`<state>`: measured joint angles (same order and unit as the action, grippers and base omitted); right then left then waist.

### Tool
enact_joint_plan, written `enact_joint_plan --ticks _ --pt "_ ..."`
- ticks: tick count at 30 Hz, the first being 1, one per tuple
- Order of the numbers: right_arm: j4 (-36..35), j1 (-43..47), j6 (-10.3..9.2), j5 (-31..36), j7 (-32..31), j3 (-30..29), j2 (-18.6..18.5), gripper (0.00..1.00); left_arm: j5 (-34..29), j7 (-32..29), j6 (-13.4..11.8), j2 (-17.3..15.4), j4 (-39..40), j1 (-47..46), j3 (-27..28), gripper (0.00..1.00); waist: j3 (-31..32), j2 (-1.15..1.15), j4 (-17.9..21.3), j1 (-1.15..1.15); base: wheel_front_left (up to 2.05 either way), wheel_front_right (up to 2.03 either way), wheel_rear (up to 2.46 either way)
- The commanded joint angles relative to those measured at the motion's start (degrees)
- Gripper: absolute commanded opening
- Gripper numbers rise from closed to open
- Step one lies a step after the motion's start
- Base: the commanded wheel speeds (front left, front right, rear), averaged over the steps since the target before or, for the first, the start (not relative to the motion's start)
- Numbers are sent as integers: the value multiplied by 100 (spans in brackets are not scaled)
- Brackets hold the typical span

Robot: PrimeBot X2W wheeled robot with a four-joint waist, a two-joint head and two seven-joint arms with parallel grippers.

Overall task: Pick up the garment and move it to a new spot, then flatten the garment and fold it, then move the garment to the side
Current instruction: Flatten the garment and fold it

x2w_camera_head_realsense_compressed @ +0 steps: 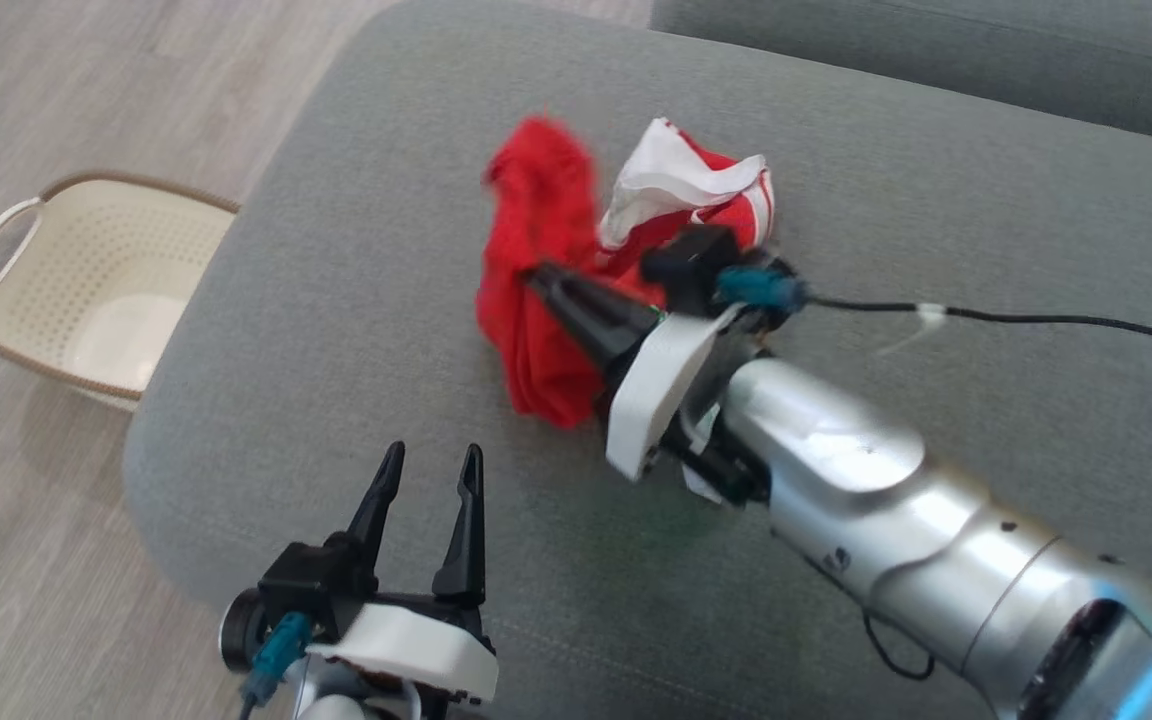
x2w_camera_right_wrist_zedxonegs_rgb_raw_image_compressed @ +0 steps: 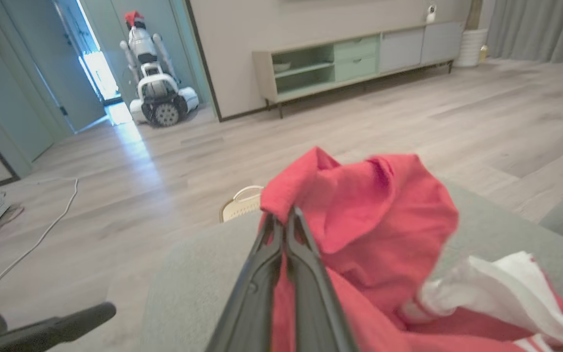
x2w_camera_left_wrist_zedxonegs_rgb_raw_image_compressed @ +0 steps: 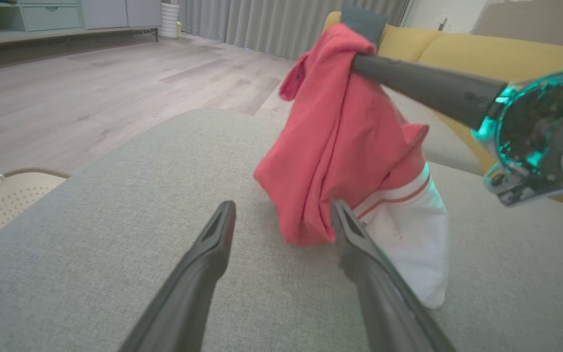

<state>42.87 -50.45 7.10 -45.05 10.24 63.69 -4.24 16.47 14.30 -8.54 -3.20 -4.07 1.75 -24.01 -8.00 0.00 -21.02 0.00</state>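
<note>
The garment (x2w_camera_head_realsense_compressed: 526, 340) lies mid-cushion on the sofa (x2w_camera_head_realsense_compressed: 356, 300), its top fold pinched between the right fingers (x2w_camera_head_realsense_compressed: 581, 305), which reach in from the right. The left fingers (x2w_camera_head_realsense_compressed: 466, 510) stand spread near the front edge, apart from the garment. A basket (x2w_camera_head_realsense_compressed: 136, 182) stands on the floor (x2w_camera_head_realsense_compressed: 36, 550) left of the sofa.
</note>
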Motion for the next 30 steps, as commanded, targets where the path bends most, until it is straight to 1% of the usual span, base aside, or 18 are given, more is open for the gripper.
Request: enact_joint_plan --ticks 1,4,8,12,16,19,22,25,30 --pt "-188 -97 39 -191 -40 186 134 100 35 70 -13 33 159 -211 133 100 -13 0 -78 0 0 0 0" --pt "-195 -151 39 -487 -9 493 135 100 50 70 -35 33 180 -213 139 100 -46 0 -99 0 0 0 0" --pt "25 -271 39 -729 174 579 135 100 66 70 -70 33 224 -201 195 100 -99 0 16 0 0 0 0" --pt "470 -333 39 -844 381 311 118 100 73 70 -86 33 241 -205 222 100 -108 0 204 0 0 0 0" --pt "925 -220 39 -842 452 18 -6 100 55 70 -80 33 258 -213 246 100 -118 0 378 0 0 0 0" --pt "1087 -108 39 -830 464 -98 -61 100 47 70 -75 33 271 -213 261 100 -142 0 446 0 0 0 0" --pt "1150 81 39 -785 471 -139 -101 100 29 70 -51 33 268 -230 263 100 -193 0 501 0 0 0 0" --pt "1031 283 39 -770 473 -110 -112 100 19 70 -31 33 260 -258 249 100 -226 0 495 0 0 0 0" --pt "1011 528 39 -800 448 113 -151 100 11 70 -30 33 239 -277 262 100 -255 0 431 0 0 0 0"
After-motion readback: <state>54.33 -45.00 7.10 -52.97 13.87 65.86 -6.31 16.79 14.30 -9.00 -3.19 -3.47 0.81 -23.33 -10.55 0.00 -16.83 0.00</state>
